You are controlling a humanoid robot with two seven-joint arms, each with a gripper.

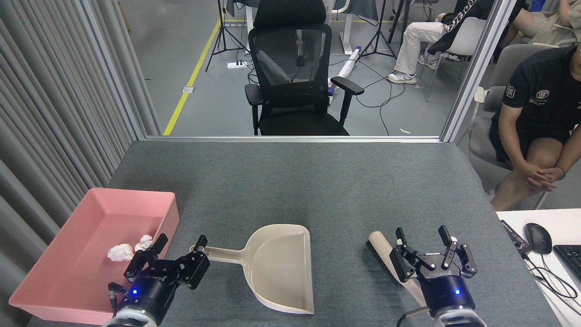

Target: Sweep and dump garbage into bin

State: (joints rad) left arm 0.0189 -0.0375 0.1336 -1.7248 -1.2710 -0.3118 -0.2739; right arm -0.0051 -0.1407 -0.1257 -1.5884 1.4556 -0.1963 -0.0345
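Note:
Two crumpled white wads of garbage (121, 252) (144, 242) lie inside the pink bin (54, 268) at the table's left front. A beige dustpan (277, 268) rests flat mid-front, its handle pointing left. My left gripper (180, 252) stands open at the handle's end, beside the bin's right wall. A beige brush (381, 250) lies to the right, bristles down. My right gripper (422, 237) is open, over the brush's handle, which it hides; nothing is held.
The grey felt table (290, 181) reaches back to a metal edge. Ribbed grey panels (54, 113) stand along the left. A white desk with a mouse (537, 237) and keyboard (571, 259) sits at right. A seated person (535, 122) is near the right edge.

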